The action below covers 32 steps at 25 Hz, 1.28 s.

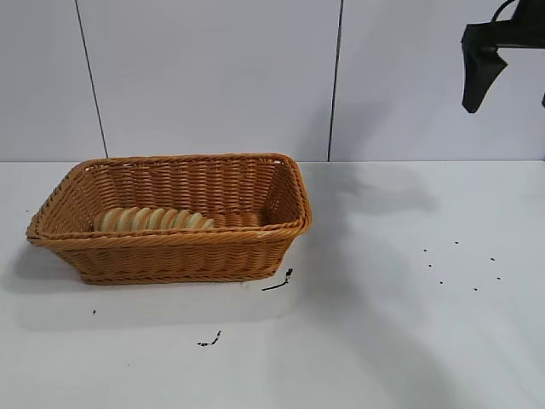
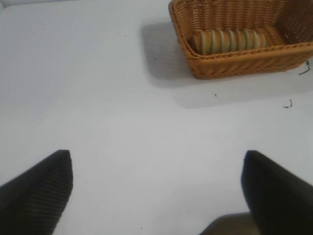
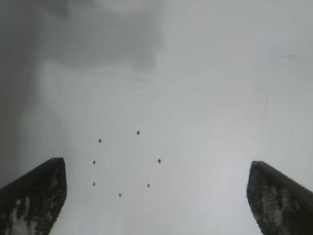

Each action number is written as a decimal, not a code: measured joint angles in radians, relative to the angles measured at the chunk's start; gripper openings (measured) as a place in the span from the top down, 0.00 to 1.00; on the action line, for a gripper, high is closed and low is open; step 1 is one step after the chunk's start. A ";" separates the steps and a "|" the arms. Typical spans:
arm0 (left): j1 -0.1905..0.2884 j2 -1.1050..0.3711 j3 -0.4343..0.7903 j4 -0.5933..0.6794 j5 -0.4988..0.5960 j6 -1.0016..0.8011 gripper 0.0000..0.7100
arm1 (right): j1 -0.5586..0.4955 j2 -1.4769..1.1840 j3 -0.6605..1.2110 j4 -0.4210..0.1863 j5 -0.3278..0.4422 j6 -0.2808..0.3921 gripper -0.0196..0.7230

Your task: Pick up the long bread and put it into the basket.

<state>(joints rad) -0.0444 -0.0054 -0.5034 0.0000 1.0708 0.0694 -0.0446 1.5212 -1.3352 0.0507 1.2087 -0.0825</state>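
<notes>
The long bread (image 1: pixel 153 220), tan with pale ridges, lies inside the orange-brown wicker basket (image 1: pixel 281 230) at the table's left, along its near wall. It also shows in the left wrist view (image 2: pixel 227 41) inside the basket (image 2: pixel 244 61). My right gripper (image 1: pixel 481 72) hangs high at the upper right, away from the basket; in its wrist view it (image 3: pixel 156 196) is open and empty over bare table. My left gripper (image 2: pixel 156 188) is open and empty over bare table, well apart from the basket; it does not show in the exterior view.
The white table (image 1: pixel 383 341) carries small black marks near the basket (image 1: pixel 277 284) and several black dots at the right (image 1: pixel 460 264). A white panelled wall stands behind.
</notes>
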 joint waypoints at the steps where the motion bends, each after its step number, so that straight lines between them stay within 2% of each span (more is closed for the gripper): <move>1: 0.000 0.000 0.000 0.000 0.000 0.000 0.02 | 0.000 -0.057 0.054 0.000 0.000 -0.004 0.04; 9: 0.000 0.000 0.000 0.000 0.000 0.000 0.02 | 0.000 -0.572 0.483 0.004 -0.012 -0.010 0.04; 16: 0.000 0.000 0.000 0.000 0.000 0.000 0.02 | 0.000 -1.019 0.738 0.018 -0.116 -0.013 0.04; 23: 0.000 0.000 0.000 0.000 0.000 0.000 0.02 | 0.000 -1.310 0.838 0.027 -0.159 -0.007 0.04; 32: 0.000 0.000 0.000 0.000 0.000 0.000 0.02 | 0.000 -1.351 0.846 0.030 -0.172 0.001 0.04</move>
<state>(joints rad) -0.0444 -0.0054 -0.5034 0.0000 1.0708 0.0694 -0.0446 0.1699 -0.4890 0.0808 1.0367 -0.0819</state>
